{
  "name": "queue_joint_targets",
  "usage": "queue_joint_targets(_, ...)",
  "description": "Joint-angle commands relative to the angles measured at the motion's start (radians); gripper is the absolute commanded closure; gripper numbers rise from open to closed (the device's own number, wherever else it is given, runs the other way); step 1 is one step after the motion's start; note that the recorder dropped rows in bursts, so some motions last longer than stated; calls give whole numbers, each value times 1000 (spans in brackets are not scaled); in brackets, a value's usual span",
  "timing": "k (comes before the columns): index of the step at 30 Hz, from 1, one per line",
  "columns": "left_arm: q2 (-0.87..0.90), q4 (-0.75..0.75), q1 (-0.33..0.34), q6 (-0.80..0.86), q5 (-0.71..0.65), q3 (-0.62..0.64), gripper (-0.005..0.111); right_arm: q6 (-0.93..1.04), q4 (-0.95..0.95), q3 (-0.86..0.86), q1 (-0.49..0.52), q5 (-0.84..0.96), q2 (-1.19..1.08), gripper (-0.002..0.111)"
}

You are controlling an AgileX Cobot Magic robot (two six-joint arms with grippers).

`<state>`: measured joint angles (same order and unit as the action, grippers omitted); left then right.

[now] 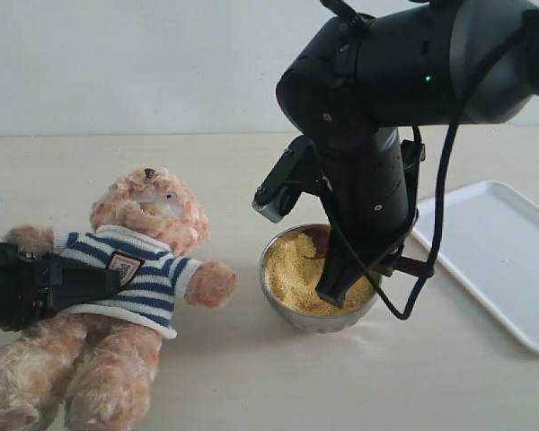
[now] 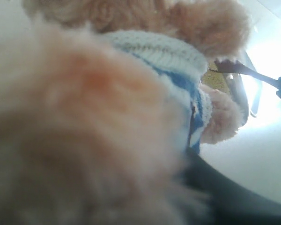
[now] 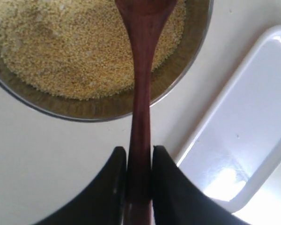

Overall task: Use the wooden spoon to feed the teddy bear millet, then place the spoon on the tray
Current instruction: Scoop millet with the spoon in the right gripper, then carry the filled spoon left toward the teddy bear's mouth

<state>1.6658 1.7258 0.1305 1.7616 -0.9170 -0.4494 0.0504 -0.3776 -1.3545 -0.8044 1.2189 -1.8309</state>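
Note:
The teddy bear (image 1: 135,269) leans back at the left in its striped shirt, and its fur (image 2: 107,117) fills the left wrist view. My left gripper (image 1: 67,285) reaches across its torso and is shut on it; the jaws are buried in fur. The metal bowl (image 1: 283,310) of millet (image 1: 292,274) stands in the middle. My right gripper (image 1: 334,289) hangs over the bowl, shut on the handle of the wooden spoon (image 3: 140,93). The spoon's head (image 1: 317,241) lies on the millet (image 3: 75,47) at the far side. The white tray (image 1: 494,256) lies to the right.
The tray (image 3: 253,122) sits close beside the bowl's rim (image 3: 84,110), with a narrow strip of pale table between them. The right arm's black cable (image 1: 431,242) loops down beside the bowl. A pale wall runs along the back of the table.

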Motion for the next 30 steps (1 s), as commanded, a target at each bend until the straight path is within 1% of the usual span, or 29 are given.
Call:
queue_joint_targets(1, -2, 19, 0, 12, -30, 9, 102, 12, -26, -4, 12, 2, 25, 108)
queue_joint_targets(5, -2, 19, 0, 20, -56, 9, 102, 12, 31, -4, 16, 2, 39, 108)
queue_joint_targets(9, -2, 19, -2, 43, -74, 9, 102, 20, 13, -4, 18, 2, 39, 108)
queue_joint_targets(15, -2, 19, -2, 43, -96, 9, 102, 20, 86, -4, 18, 2, 45, 108)
queue_joint_targets(21, -2, 19, -2, 88, -164, 23, 102, 38, 104, -4, 23, 2, 56, 108)
queue_joint_targets(23, -2, 19, -2, 107, -186, 37, 102, 45, 114, -4, 45, 2, 72, 108)
queue_joint_targets(26, -2, 19, -2, 129, -198, 44, 102, 63, 152, -4, 104, 2, 103, 108)
queue_joint_targets(28, 0, 19, -2, 128, -198, 44, 102, 79, 226, -4, 144, 2, 126, 108)
queue_joint_targets(30, 18, 19, -2, 128, -202, 44, 102, 120, 298, -4, 150, 2, 151, 108)
